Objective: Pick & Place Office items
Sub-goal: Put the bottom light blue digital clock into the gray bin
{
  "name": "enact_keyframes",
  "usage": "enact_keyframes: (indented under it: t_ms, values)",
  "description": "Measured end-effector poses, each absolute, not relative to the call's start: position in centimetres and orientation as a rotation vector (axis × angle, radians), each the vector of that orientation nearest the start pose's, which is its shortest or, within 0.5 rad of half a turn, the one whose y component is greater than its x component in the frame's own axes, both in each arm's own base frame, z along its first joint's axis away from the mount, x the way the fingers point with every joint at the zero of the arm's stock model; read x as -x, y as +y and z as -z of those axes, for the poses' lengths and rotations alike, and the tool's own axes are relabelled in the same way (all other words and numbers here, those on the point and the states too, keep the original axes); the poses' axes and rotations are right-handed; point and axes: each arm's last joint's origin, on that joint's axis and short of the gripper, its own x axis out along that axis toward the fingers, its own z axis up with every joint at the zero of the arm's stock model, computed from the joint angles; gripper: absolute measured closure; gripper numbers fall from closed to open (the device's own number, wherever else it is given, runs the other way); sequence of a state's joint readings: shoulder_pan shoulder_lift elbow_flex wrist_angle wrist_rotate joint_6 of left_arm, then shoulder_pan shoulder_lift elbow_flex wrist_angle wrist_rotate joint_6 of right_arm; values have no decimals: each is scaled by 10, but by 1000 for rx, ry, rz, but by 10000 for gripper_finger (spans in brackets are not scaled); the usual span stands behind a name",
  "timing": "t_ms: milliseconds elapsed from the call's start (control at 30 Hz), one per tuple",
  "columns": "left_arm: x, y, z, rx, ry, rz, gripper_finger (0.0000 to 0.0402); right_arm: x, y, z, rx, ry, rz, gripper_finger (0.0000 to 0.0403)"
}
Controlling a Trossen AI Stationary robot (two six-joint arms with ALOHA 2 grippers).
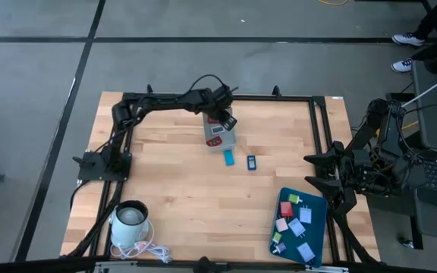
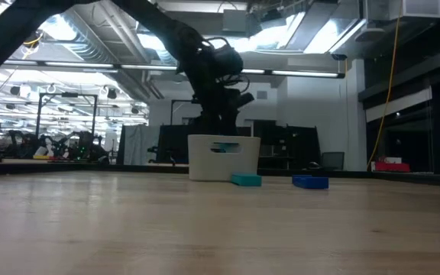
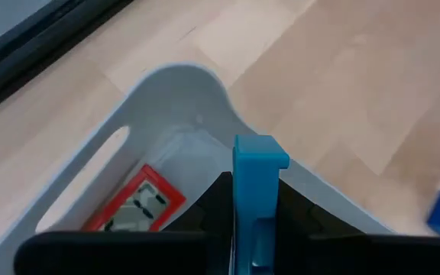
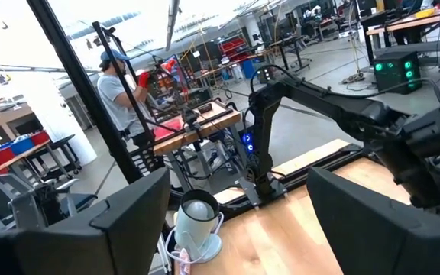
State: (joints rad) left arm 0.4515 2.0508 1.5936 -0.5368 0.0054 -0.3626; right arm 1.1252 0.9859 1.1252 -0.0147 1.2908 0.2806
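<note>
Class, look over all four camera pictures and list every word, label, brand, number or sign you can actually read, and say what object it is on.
None can be read anywhere.
Red item inside the grey bin: a grey printed patch, too blurred to read.
Items on the dark-teal tray: too small to tell any marking.
Light blue piece in the shut left gripper: no marking visible.

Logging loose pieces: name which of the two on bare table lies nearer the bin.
The teal piece, just below the bin; the dark blue piece lies farther right.
</note>
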Motion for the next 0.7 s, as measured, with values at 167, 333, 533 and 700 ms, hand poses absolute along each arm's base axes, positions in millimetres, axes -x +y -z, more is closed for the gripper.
enact_keyframes:
  t_ms: [167,333,533,700]
  values:
    - [-398,196,-191,562,921,-593,359,-104,154,-426,-396,-68,162,88]
    - [-398,198,-189,572,914,-603,352,-104,154,-426,-396,-68,161,88]
    - [-396,203,-189,594,916,-581,333,-104,154,-426,-396,-67,161,88]
    - [-397,202,-190,588,904,-570,302,-104,154,-427,-396,-68,161,88]
